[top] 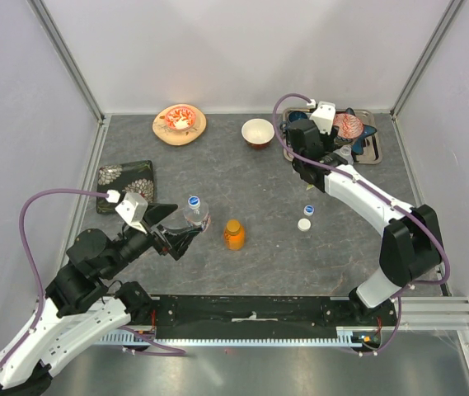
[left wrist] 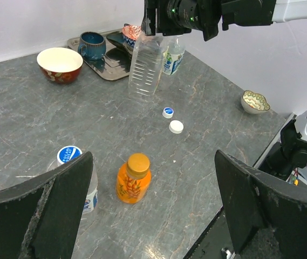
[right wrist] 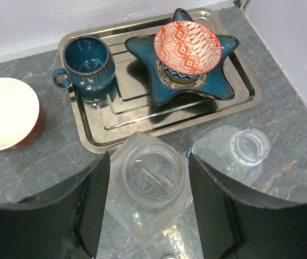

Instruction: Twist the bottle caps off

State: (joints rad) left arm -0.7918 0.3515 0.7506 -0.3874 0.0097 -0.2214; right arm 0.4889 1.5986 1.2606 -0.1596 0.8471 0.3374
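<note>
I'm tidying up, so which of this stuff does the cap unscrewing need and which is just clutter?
Needed:
tall clear bottle
open short bottle
capped blue-label bottle
orange bottle
two loose caps

Clutter:
metal tray
blue mug
star dish
patterned bowl
white bowl

The tall clear bottle [right wrist: 149, 189] is standing upright, uncapped, with the short open bottle [right wrist: 234, 156] just beside it, near the tray. Two loose caps, a blue one [top: 309, 210] and a white one [top: 304, 223], are lying on the counter [top: 267, 256]. The orange bottle [top: 234, 234] and the blue-capped labelled bottle [top: 194, 209] are standing capped near the middle.
</note>
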